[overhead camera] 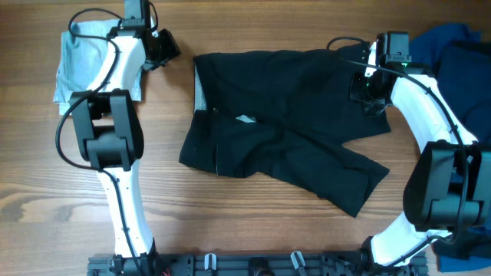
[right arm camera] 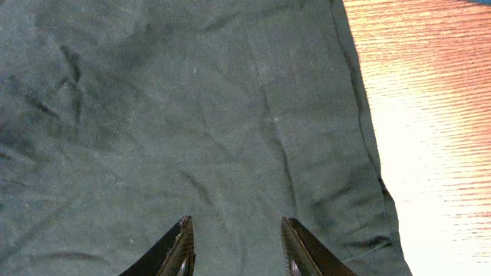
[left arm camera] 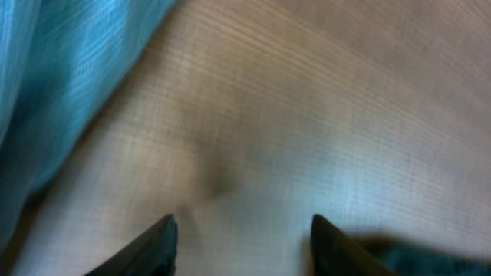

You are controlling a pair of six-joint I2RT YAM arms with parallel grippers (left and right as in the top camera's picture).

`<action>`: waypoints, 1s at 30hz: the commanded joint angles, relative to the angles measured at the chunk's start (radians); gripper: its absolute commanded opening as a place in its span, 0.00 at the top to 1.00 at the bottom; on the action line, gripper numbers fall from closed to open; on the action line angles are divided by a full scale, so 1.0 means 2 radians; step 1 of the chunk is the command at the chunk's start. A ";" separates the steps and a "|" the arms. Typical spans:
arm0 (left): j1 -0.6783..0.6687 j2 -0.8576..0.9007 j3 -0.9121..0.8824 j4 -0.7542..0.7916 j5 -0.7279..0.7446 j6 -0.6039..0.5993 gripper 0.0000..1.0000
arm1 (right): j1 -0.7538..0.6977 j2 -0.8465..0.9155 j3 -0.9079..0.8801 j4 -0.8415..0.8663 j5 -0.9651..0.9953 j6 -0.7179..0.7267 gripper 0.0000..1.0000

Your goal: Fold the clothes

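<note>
shorts [overhead camera: 291, 138] are black (waistband [overhead camera: 200, 92] whitish), one garment [overhead camera: 77, 65] pale blue, other clothes [overhead camera: 460, 54] dark blue.

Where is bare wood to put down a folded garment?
Free: the wooden table between the black wide-legged shorts and the base rail, and the near left corner below the pale blue garment. Crowded: the right edge, with dark blue clothes.

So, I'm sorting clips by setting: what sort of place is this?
Likely a robot lab bench, not a home: a left arm and right arm mounted at one edge of a wooden table, black shorts spread between them, a pale blue garment and dark blue clothes at the sides.
</note>
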 commanded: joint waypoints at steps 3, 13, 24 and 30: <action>-0.036 -0.009 0.000 -0.063 0.003 0.003 0.46 | 0.004 0.006 -0.004 -0.001 -0.010 0.014 0.62; -0.069 0.012 -0.014 -0.036 -0.020 0.002 0.38 | 0.004 0.006 -0.004 -0.006 -0.010 0.014 0.60; -0.072 0.042 -0.014 -0.035 -0.020 0.001 0.83 | 0.004 0.006 -0.004 -0.006 -0.010 0.014 0.59; -0.072 0.051 -0.014 -0.021 -0.022 0.002 0.96 | 0.004 0.006 -0.005 -0.006 -0.010 0.014 0.59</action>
